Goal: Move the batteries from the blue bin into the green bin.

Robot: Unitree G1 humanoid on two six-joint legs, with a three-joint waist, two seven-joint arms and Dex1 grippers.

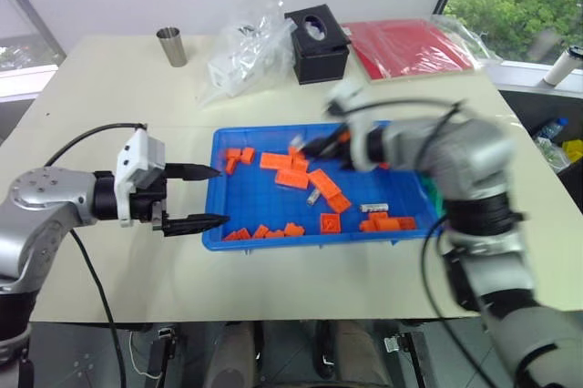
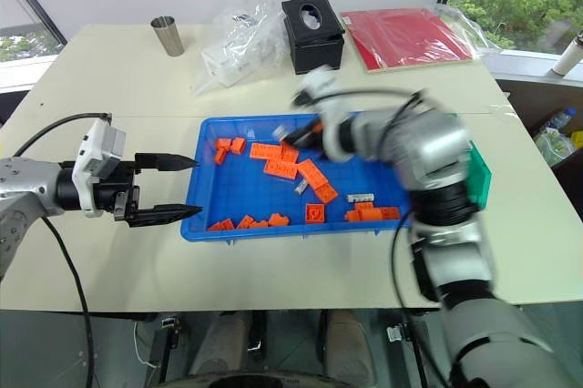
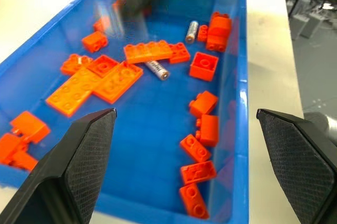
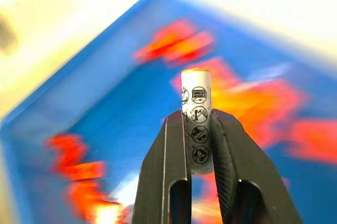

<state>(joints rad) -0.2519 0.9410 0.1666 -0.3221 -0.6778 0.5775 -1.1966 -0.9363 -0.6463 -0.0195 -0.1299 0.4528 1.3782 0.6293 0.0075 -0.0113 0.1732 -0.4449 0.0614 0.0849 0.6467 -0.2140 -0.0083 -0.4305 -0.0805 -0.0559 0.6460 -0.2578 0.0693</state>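
While my right pincer (image 4: 199, 145) clamps one battery (image 4: 196, 121) upright between its fingers, above the blue bin (image 1: 255, 233), my left pincer (image 1: 208, 197) hangs wide apart and empty just outside the bin's left rim. Two batteries (image 3: 157, 69) lie on the bin floor among the orange blocks (image 1: 291, 177). Green bin (image 2: 478, 177) sits just beyond the blue bin's right end, largely hidden behind my right arm. Grip is on the lower half of the cylinder, the top standing free. Risks, as I judge them: the smooth casing could slide out during a quick swing toward the green bin; releasing too early would drop it on the surface (image 1: 109, 97), where it would roll.
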